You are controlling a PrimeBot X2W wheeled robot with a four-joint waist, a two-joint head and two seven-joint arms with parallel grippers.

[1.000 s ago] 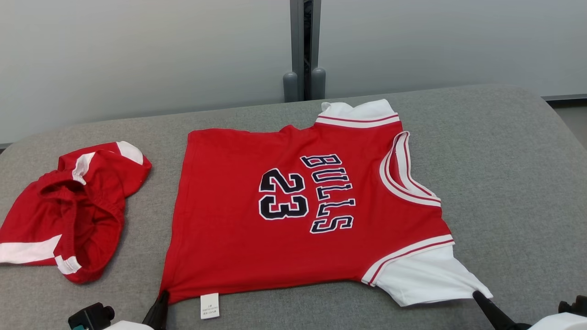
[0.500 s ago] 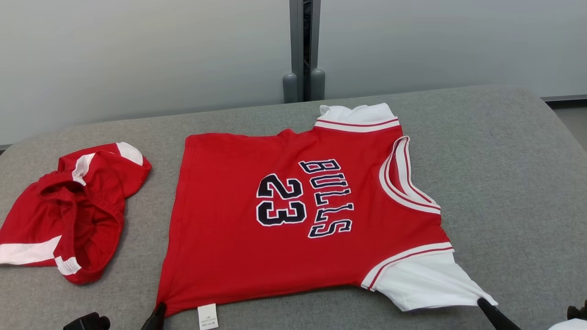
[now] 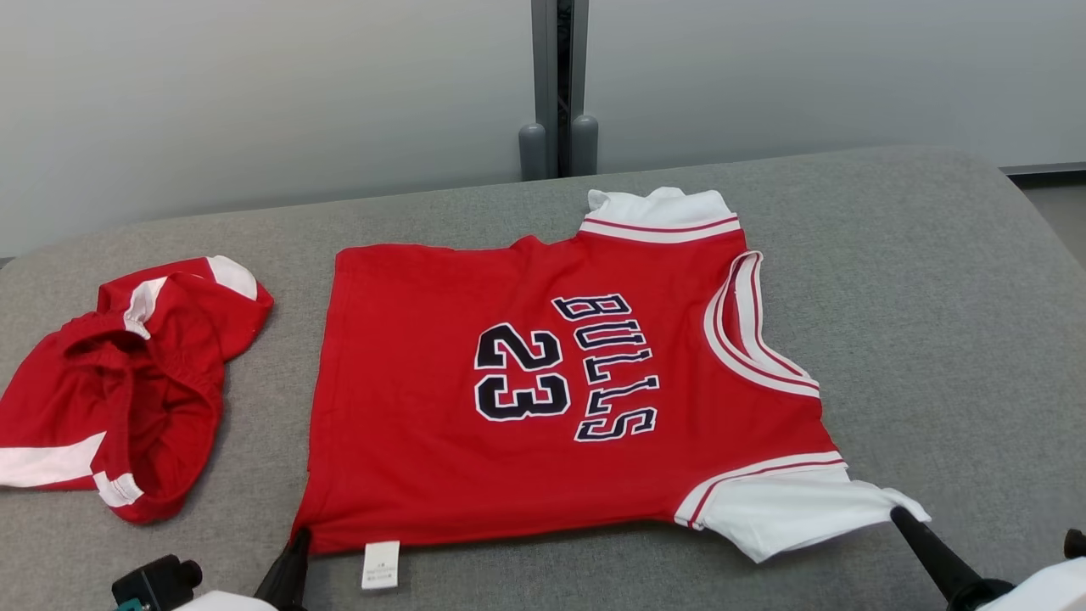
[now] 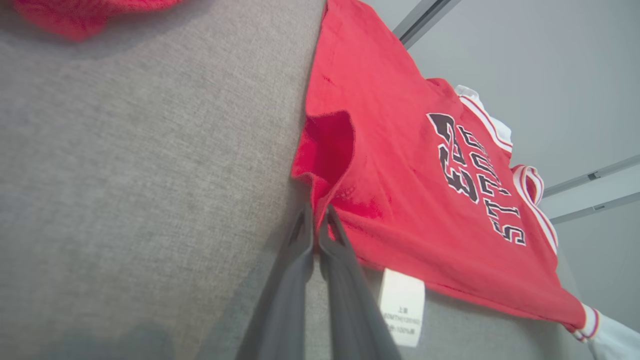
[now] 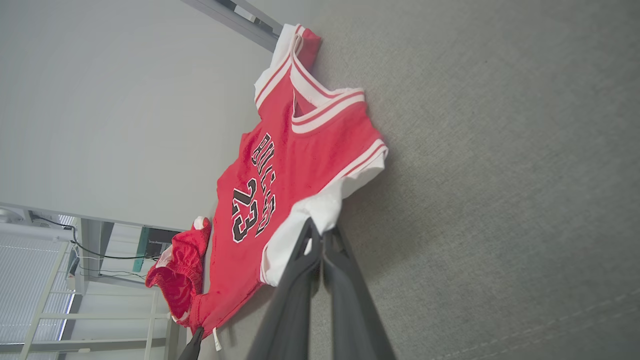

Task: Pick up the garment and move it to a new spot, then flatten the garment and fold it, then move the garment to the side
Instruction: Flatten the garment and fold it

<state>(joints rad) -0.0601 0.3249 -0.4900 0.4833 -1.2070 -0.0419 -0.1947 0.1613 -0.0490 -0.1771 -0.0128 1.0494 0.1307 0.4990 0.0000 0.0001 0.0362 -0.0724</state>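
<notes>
The garment (image 3: 543, 382) is a red jersey with white sleeves and "BULLS 23" on it, spread flat on the grey padded table (image 3: 933, 297), neck to the right. My left gripper (image 3: 299, 536) is shut on its near left hem corner, beside the white care label. In the left wrist view the left gripper (image 4: 315, 220) pinches that red corner of the garment (image 4: 400, 175). My right gripper (image 3: 898, 514) is shut on the tip of the near white sleeve, seen up close in the right wrist view, gripper (image 5: 320, 232) on garment (image 5: 280, 170).
Crumpled red shorts (image 3: 127, 382) with white stripes lie at the table's left. A grey wall with a dark post (image 3: 557, 85) stands behind the table. Bare grey table runs to the right of the garment and along its far edge.
The head camera has shifted a little. The near white sleeve is now drawn out to a tighter point at the right gripper. Both grippers keep their hold on the garment.
</notes>
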